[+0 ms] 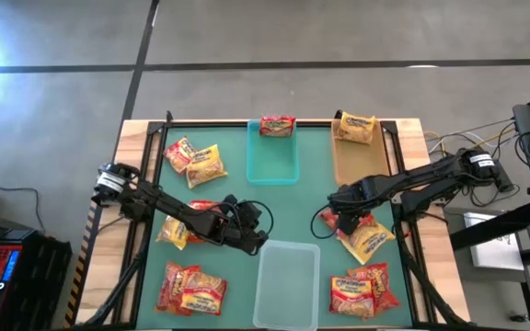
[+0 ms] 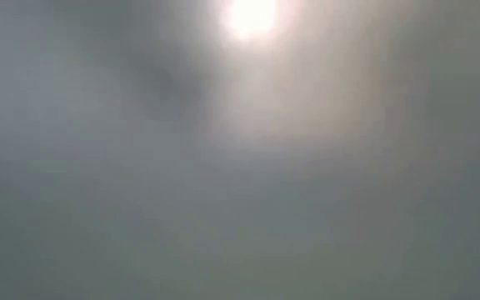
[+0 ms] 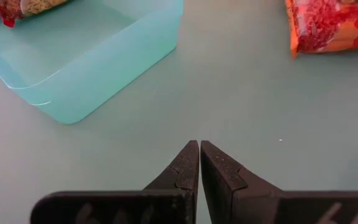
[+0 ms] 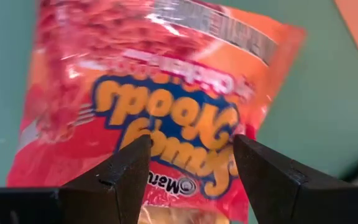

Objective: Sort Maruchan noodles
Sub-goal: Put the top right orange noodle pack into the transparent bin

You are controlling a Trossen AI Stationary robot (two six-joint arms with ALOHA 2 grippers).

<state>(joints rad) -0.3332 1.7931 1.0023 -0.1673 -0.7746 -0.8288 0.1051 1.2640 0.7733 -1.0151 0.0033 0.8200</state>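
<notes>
Table point(image 1: 316, 184), green top, wood edges, seen from above. Three bins along the centre and right: teal bin point(image 1: 272, 165) toward the far edge, tan bin point(image 1: 357, 164) just right of it, clear bin point(image 1: 286, 283) at the near edge. Packets: one red point(image 1: 277, 125) on the teal bin's far rim; one yellow point(image 1: 355, 128) at the tan bin's far end; two, red and yellow point(image 1: 195, 160), left of the teal bin; one yellow point(image 1: 175, 232) under the left arm; two red point(image 1: 191, 289) at the near left; two, red and orange point(image 1: 362, 291), at the near right; one yellow point(image 1: 368, 239) right of centre. Left gripper point(image 1: 258, 243) over bare table, just beyond the clear bin's left corner. Right gripper point(image 1: 331, 221) at centre-right, over a red packet point(image 1: 350, 223).

Low view: grey blur with one bright patch; nothing can be told.

Left wrist view: left gripper point(image 3: 199, 155), fingers pressed together, holding nothing, above bare green top. Teal bin point(image 3: 79, 62) ahead, a red packet point(image 3: 23, 7) on its rim; another red packet point(image 3: 331, 25) apart from it.

Right wrist view: right gripper point(image 4: 191, 168), fingers about half open, both over the red packet point(image 4: 160, 99). Packet lies partly over a yellow one, label showing; no grip on it.
</notes>
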